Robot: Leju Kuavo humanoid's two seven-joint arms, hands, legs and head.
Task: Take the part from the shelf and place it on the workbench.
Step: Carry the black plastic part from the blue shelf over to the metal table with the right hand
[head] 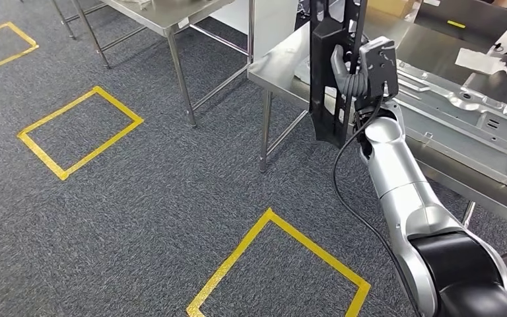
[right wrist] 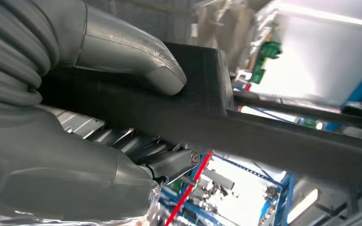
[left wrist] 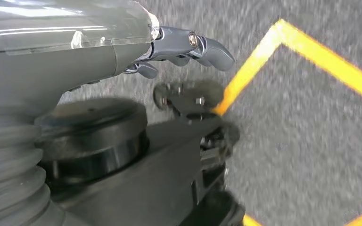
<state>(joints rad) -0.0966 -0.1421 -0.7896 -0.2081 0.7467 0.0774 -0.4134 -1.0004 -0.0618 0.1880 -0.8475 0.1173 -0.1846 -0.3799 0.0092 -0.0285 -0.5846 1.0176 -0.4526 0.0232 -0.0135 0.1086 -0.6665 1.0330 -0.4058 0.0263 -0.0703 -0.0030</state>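
silver arm point(head: 403, 185), black cable point(head: 343, 191)

Grey carpet point(head: 171, 198), yellow tape squares point(head: 79, 132), steel tables point(head: 165, 20), apparently.

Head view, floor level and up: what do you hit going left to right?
Yellow floor square → steel table leg → nearer yellow floor square → black part held upright in the right hand → grey sheet-metal panel lying on the workbench.
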